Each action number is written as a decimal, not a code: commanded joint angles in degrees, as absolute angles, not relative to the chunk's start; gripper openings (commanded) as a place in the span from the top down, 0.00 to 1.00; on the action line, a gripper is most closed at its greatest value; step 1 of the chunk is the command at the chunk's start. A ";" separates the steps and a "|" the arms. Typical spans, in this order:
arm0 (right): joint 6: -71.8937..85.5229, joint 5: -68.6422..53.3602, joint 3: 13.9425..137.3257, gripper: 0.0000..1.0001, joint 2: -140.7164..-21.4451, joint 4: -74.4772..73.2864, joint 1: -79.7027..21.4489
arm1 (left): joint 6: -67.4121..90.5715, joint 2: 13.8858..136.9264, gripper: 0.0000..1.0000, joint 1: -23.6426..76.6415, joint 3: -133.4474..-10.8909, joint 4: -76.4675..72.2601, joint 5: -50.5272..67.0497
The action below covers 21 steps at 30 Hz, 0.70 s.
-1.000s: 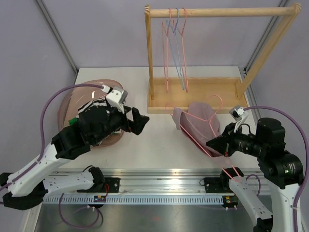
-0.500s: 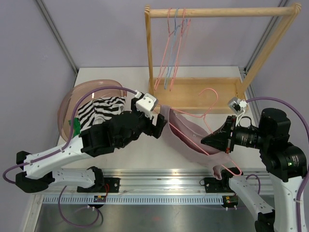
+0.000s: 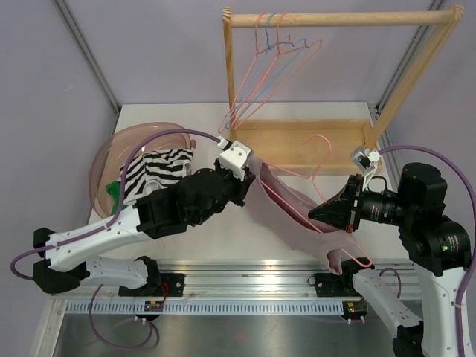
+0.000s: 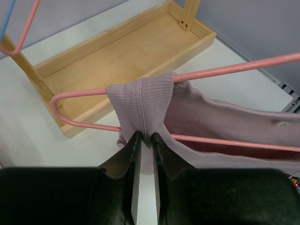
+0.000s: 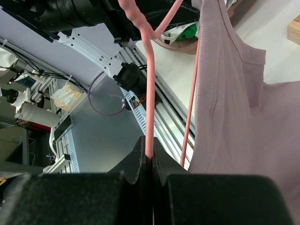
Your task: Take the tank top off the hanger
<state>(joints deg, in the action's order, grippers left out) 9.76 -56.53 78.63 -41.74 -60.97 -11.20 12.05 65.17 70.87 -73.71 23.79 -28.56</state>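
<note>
The mauve ribbed tank top (image 4: pixel 225 119) is stretched along the pink hanger (image 5: pixel 149 93); left gripper (image 4: pixel 145 138) pinches its strap (image 4: pixel 143 101), right gripper (image 5: pixel 149 157) is clamped on the hanger

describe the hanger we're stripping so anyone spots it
Find the wooden rack at the back. In front of its base, a pink hanger is held aloft. Unlike the bare hangers on the rail, it carries a mauve tank top.

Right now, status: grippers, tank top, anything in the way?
Left gripper shut on tank top strap. Right gripper shut on hanger. Strap not yet off. Spare hangers close behind left gripper.
</note>
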 commanded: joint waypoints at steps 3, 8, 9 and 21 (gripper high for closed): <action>8.97 -57.39 78.93 1.00 -40.78 -58.27 -11.78 | 13.09 65.13 1.00 71.02 -76.38 21.53 -35.14; 8.00 -56.78 78.40 1.00 -40.87 -59.06 -12.13 | 15.11 62.93 1.00 71.02 -74.80 22.58 -47.27; 7.56 -56.43 78.40 1.00 -41.13 -59.41 -12.39 | 16.60 61.80 1.00 70.93 -74.62 23.20 -49.29; 0.27 -55.80 79.63 1.00 -41.05 -63.11 -19.07 | 34.71 51.77 1.00 56.61 -70.49 36.91 -52.92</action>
